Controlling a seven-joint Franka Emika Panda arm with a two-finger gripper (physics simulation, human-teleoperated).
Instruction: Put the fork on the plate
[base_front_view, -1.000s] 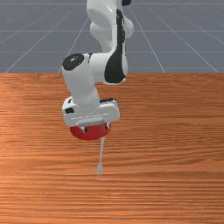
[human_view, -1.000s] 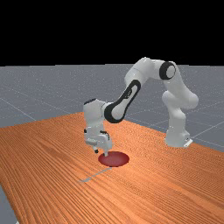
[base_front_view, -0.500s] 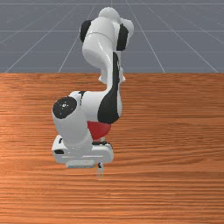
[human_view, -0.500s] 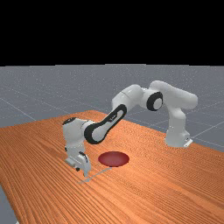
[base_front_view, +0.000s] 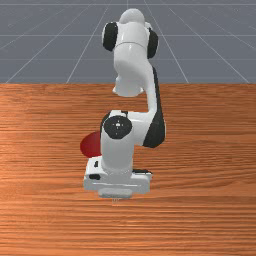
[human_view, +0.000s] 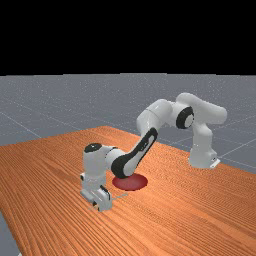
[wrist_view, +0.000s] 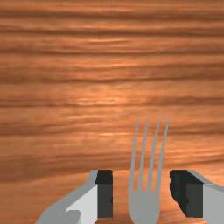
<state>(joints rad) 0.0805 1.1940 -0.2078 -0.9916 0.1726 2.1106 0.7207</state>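
Fork (wrist_view: 145, 205), smooth and flat grey, lies on the table (human_view: 200, 215), whose orange-brown wood is streaked with darker grain. Four slender tines taper to sharp points and run back into a rounded head. The plate (human_view: 130, 181) is a round of deep red (rather like a beet slice), with a softly shaded surface. Above the fork's head end the gripper (human_view: 101, 205) hangs low, released: in the wrist view its pads (wrist_view: 105, 192), dark and square-edged on pale grey fingers, stand to either side of the head, with bare wood between each of them and the metal. The arm (human_view: 155, 112) is glossy white with black bands at its joints.

The front view gives only the tine tips, poking out past the hand, and the arm hides part of the plate's red disc. From the far view most of the plate can be seen, and the thin handle too, reaching out from behind the gripper towards the near side of the plate and ending close to its rim. The fork's head is well apart from the plate.
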